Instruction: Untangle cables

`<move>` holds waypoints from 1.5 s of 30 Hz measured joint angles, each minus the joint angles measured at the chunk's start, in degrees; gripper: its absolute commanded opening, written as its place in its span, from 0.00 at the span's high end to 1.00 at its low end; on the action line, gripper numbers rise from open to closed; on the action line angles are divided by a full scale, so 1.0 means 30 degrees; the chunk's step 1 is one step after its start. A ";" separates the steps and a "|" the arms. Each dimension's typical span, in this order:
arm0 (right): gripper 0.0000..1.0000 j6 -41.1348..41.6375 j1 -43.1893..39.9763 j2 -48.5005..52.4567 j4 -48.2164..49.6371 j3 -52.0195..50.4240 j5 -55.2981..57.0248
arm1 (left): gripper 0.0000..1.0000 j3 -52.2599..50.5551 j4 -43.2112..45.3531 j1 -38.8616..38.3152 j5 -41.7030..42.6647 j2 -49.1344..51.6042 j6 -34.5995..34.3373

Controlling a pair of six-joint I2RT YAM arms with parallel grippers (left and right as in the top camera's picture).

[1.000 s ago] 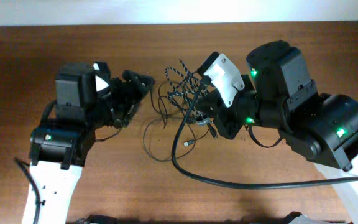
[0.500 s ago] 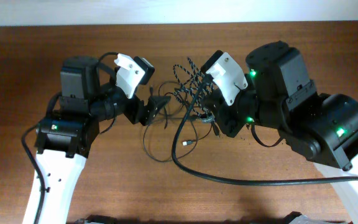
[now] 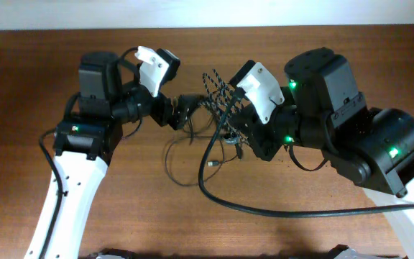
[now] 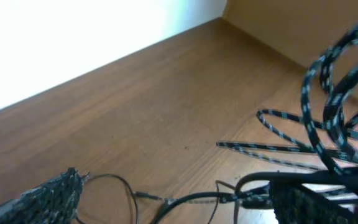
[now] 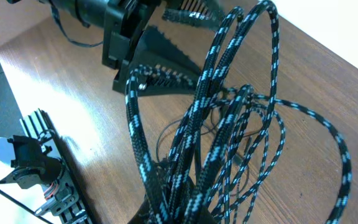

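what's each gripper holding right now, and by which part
The right gripper holds the braided cable by a gathered bunch of its loops. The left gripper is open beside it, holding nothing.

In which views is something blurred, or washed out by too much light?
Left wrist: the braided cable near the lens is blurred, and the white wall is blown out. Right wrist: the same cable is sharp; glare pales the table at left. Overhead: sharp, evenly lit.

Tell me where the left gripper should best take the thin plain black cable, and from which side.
Probably the loop of the plain black cable lying flat on the table, taken from above, closing across the cord. There it lies alone, clear of the braided cable bunched in the right gripper.
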 measured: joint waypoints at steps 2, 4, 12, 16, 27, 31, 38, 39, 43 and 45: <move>0.96 0.0007 0.0000 0.0000 -0.0029 0.0000 -0.0087 | 0.01 0.0000 0.0925 -0.0437 0.0000 0.0022 -0.0903; 0.96 0.0058 0.0000 -0.0036 -0.0080 0.0000 -0.0211 | 0.01 -0.0087 0.3053 -0.1311 0.1100 0.0138 -0.1319; 0.96 0.0080 -0.0007 -0.0109 -0.0306 0.0000 -0.1574 | 0.01 -0.0073 0.2616 -0.1632 -0.1996 0.2076 -0.2251; 0.96 0.0073 -0.0007 0.0000 -0.0291 0.0000 -0.1574 | 0.00 -0.0073 0.2674 -0.1552 -0.6390 0.2215 -0.5464; 0.96 0.1005 -0.0044 -0.0007 -0.0525 0.0007 0.2623 | 0.93 0.0000 -0.4772 0.0153 -1.8921 0.2361 -1.4732; 0.96 0.2040 -0.0634 -0.0189 -0.0495 0.0022 0.3089 | 0.00 -0.0022 -0.2353 0.2178 -1.1839 0.2375 -1.0797; 0.96 0.2149 -0.0670 -0.0248 -0.0393 0.0095 0.3067 | 0.06 -0.5559 0.0634 0.2157 -0.8276 -1.1591 -0.5741; 0.96 0.2149 -0.0714 -0.0306 -0.0408 0.0131 0.2871 | 0.09 -1.0630 0.2557 0.2142 -0.8663 -1.5052 -0.7060; 0.96 0.2186 -0.0714 -0.0328 0.0022 0.0131 0.1282 | 0.11 -1.7245 1.6181 0.2142 -0.7461 -1.3347 -0.9996; 0.95 0.2200 -0.0699 -0.0182 0.0058 0.0124 0.0918 | 0.10 -1.7354 2.0203 0.1472 -0.5821 -0.8888 -1.0200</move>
